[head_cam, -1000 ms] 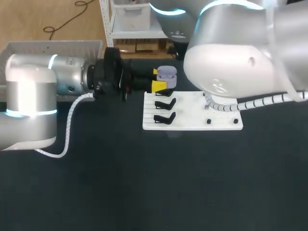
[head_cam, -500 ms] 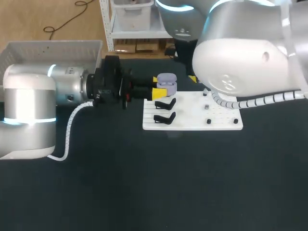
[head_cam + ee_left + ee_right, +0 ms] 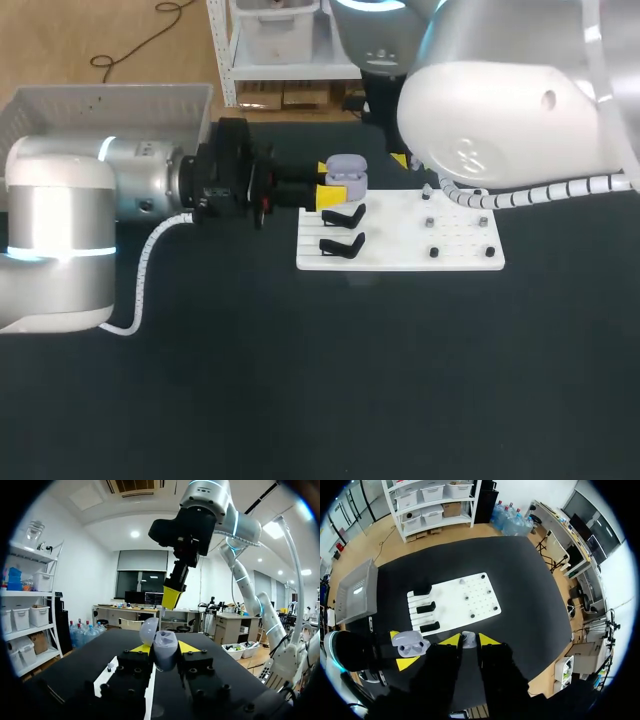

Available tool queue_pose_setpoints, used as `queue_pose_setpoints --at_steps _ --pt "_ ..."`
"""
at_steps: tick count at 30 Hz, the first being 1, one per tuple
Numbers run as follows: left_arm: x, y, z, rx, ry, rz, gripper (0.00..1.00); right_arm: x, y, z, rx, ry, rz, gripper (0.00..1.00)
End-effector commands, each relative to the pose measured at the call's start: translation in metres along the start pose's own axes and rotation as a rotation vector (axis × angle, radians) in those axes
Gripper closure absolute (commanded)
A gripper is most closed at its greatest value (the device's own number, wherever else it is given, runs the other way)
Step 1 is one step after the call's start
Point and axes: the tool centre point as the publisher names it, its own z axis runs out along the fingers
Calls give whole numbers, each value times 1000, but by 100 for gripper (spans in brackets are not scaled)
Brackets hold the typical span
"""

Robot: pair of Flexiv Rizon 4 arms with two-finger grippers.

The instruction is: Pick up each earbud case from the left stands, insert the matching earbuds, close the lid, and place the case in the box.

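My left gripper (image 3: pixel 332 182) is shut on a lavender earbud case (image 3: pixel 347 172) with its lid up, held just off the back left corner of the white board (image 3: pixel 400 262). In the left wrist view the case (image 3: pixel 165 647) sits between the yellow tips, lid (image 3: pixel 148 631) tilted back. My right gripper (image 3: pixel 468 641) hangs above it, shut on a small pale earbud (image 3: pixel 468 637); the left wrist view shows that gripper (image 3: pixel 171 597) over the case. Three black stands (image 3: pixel 343 215) on the board are bare. Several earbuds (image 3: pixel 433 252) sit on the board's pegs.
A grey box (image 3: pixel 110 100) stands at the back left of the table, behind my left arm. In the head view my right arm's bulk hides the back right of the table and part of the board.
The left gripper has brought the case a little nearer, beside the board's back stand. The right arm's bulk has shifted back a little, uncovering more of the board's pegs.
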Motion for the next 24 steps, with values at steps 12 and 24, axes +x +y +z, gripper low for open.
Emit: queue_pose_setpoints --at_steps 12,24 --pt "0 -1 0 -6 -2 2 100 2 43 -16 59 103 29 100" --pt "0 -1 0 -6 -2 2 100 8 53 -19 80 156 0 100"
